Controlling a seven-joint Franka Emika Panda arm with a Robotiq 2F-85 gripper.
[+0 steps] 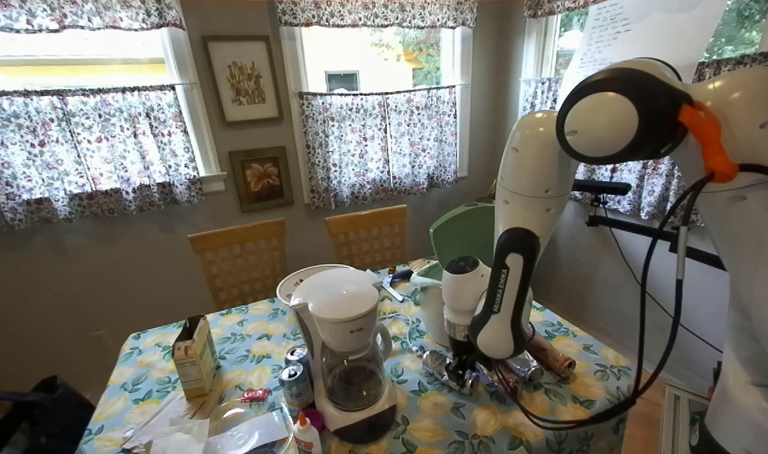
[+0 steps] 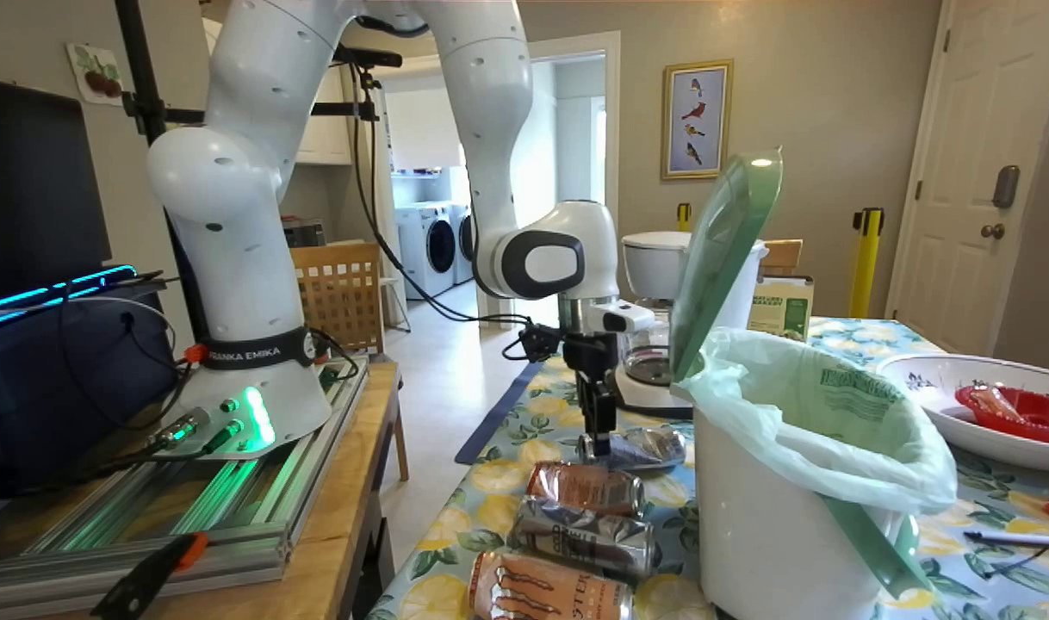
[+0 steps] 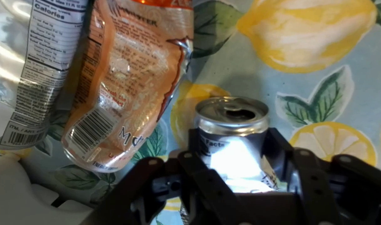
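Note:
A dark silver can with an opened top [image 3: 232, 115] lies on the lemon-print tablecloth, its side crumpled. It also shows in both exterior views [image 1: 436, 364] [image 2: 649, 449]. My gripper [image 3: 230, 140] points down around the can near its top end, with a finger against each side. The gripper also shows at the can in both exterior views [image 1: 463, 373] [image 2: 600, 441]. The fingers hide part of the can's body. An orange can [image 3: 131, 84] [image 2: 585, 488] lies beside it, then a silver can [image 3: 49, 72] [image 2: 585, 536], then another orange can [image 2: 546, 590].
A white bin [image 2: 774, 508] with a pale green liner and raised green lid [image 2: 727, 258] stands close beside the cans. A coffee maker [image 1: 352, 372] stands on the gripper's other side. Upright cans [image 1: 296, 386], a box [image 1: 195, 362] and a glue bottle [image 1: 305, 436] stand beyond.

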